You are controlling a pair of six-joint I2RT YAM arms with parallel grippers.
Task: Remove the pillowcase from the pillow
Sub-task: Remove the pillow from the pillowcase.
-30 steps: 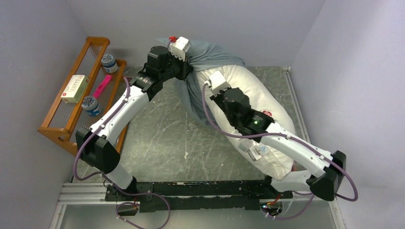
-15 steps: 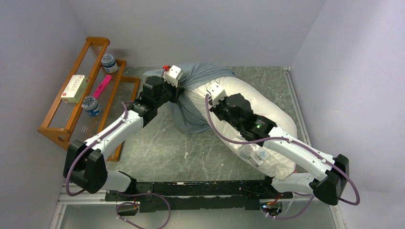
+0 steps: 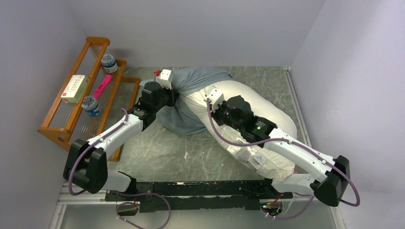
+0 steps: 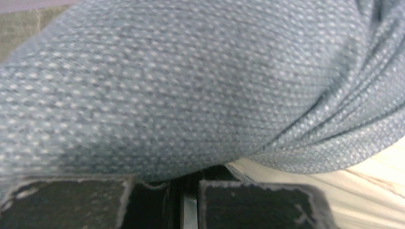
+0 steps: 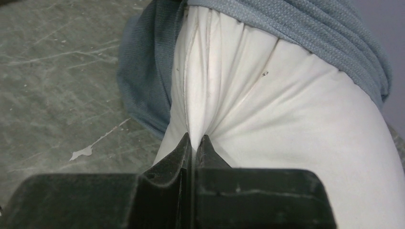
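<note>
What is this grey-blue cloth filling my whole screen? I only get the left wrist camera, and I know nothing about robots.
Observer: It is the pillowcase, bunched over the far end of a white pillow that lies on the table.
Operator: Is anything holding the pillow itself?
Observer: Yes. The right gripper is shut on a fold of the pillow's white fabric, close to the pillowcase's edge.
Operator: How much of the pillow is uncovered?
Observer: Most of it. Seen from above, the near end with its labels lies bare.
</note>
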